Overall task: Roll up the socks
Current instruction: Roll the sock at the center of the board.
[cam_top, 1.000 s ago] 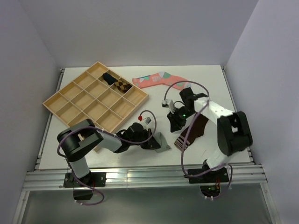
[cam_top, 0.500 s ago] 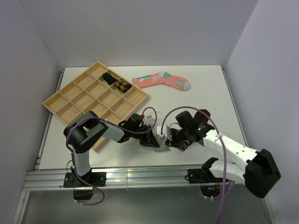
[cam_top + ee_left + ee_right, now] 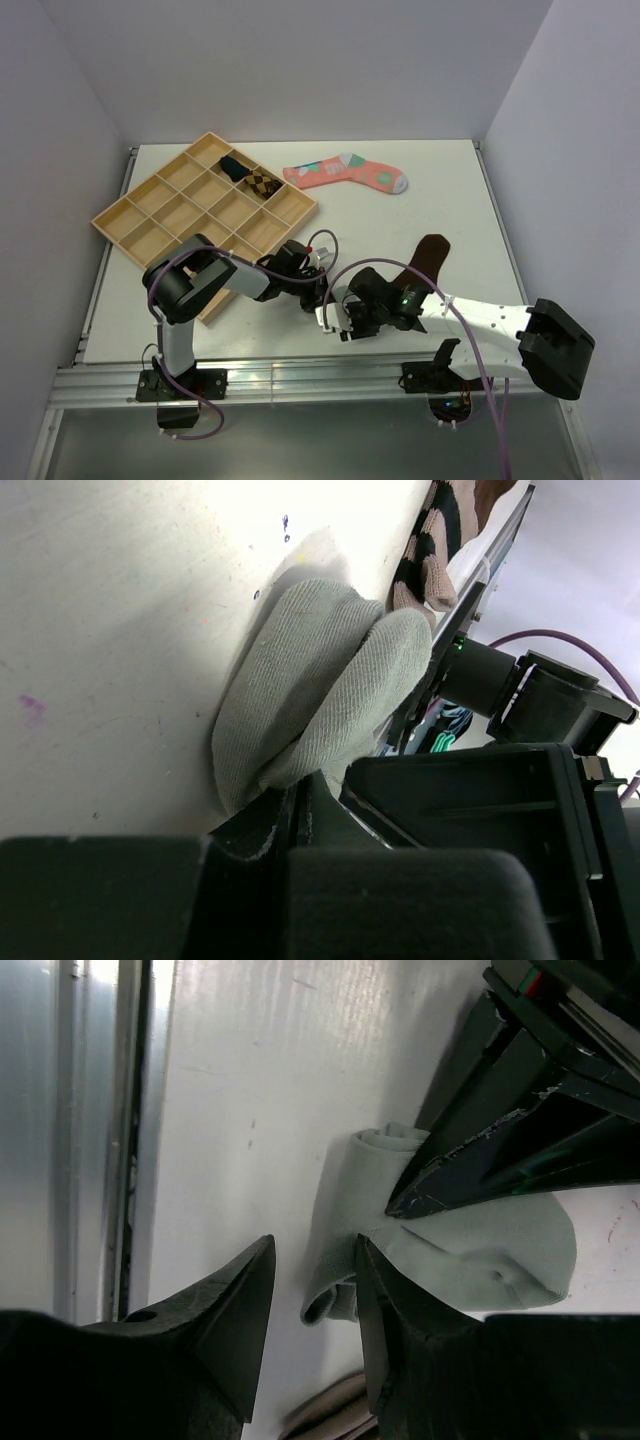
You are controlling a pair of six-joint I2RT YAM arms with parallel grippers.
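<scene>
Compared with a second ago, the right arm has unfolded from its upright pose at the right and now lies low across the front of the surface (image 3: 440, 180). The right tool (image 3: 313, 1260) has moved off the brown sock (image 3: 428, 258) and over to the grey sock (image 3: 320, 670). Its jaws stand open with a clear gap, and the rolled end of the grey sock lies in that gap, close to one finger. The left tool (image 3: 300, 808) has stayed at about the same spot near the front middle. It is closed, with the near edge of the grey sock pinched at its tips.

The grey sock was plainly visible beside the left tool in the overhead view earlier. It is now almost covered there by the two tools, and the wrist views show it partly rolled and flat on the surface. The brown sock lies just right of the tools, its toe end pointing away from the arms and its striped cuff near the right arm. The pink patterned sock (image 3: 345, 172), earlier partly hidden by the right arm, now shows whole at the far side.

Two arms and two tools are in view. Three socks lie loose on the surface: one grey, one brown and one pink. One wooden tray (image 3: 180, 212) sits at the far left. It holds two rolled bundles in neighbouring far compartments, a dark bundle (image 3: 232, 166) and a checkered bundle (image 3: 262, 182).
</scene>
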